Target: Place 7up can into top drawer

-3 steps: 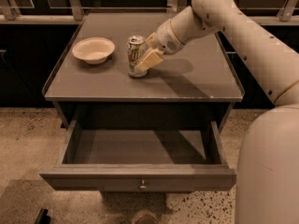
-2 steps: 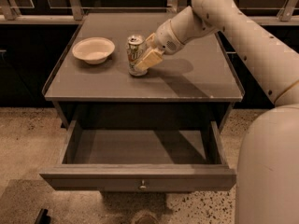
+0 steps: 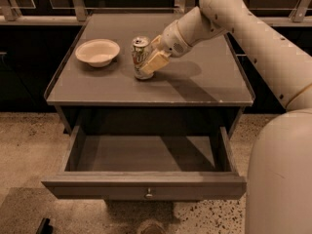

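Evidently little has shifted over the last second: can (image 3: 140, 50) stands upright on the table (image 3: 204, 87), same spot as before, just right of the bowl (image 3: 97, 51) and apart from it. Gripper (image 3: 147, 62) sits at the can's right side, low on the body, arm (image 3: 234, 13) reaching in from the upper right; its pose matches the earlier views. Near finger (image 3: 156, 61) lies flat against the can's label; far finger hidden behind the can. Reads as clasped around the can, grip taken but no lift yet, since the can's base still meets the tabletop. Drawer (image 3: 146, 182) is pulled fully out below the table's front edge, interior bare, knob (image 3: 149, 194) centred on the front panel. Judgement: the pause likely marks the grasp settling; the carry has not begun. What remains is the whole transfer: lift clear of the surface, bring the can forward past the table edge, lower into the drawer, release. Risk to watch: the front lip of the table lies between can and drawer, so a low path could clip it.
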Robot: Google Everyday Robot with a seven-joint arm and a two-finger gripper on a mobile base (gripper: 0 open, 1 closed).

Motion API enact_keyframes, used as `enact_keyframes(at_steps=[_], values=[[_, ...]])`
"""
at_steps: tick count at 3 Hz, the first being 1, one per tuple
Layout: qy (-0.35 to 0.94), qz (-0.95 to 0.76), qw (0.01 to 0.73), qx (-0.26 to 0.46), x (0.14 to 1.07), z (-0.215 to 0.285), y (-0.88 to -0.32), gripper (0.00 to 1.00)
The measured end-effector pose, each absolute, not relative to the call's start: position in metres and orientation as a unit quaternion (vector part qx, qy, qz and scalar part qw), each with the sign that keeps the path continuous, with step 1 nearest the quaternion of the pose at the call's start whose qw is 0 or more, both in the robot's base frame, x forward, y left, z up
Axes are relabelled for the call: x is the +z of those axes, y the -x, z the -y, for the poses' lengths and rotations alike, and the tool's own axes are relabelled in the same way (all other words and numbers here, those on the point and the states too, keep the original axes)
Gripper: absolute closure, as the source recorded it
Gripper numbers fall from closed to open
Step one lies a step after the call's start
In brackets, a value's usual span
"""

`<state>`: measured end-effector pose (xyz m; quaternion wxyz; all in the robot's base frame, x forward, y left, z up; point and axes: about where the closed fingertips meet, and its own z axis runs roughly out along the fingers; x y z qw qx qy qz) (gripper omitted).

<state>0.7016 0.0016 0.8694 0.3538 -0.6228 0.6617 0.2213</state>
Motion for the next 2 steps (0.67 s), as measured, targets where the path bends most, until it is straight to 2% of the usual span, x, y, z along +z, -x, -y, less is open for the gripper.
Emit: enact_keyframes(at_steps=[1,2], values=[[0.622,-0.655,0.371,0.215,0.873,0.005,-0.684,1.00],[0.607,-0.642,0.440,0.162,0.931,0.020,-0.637,1.00]])
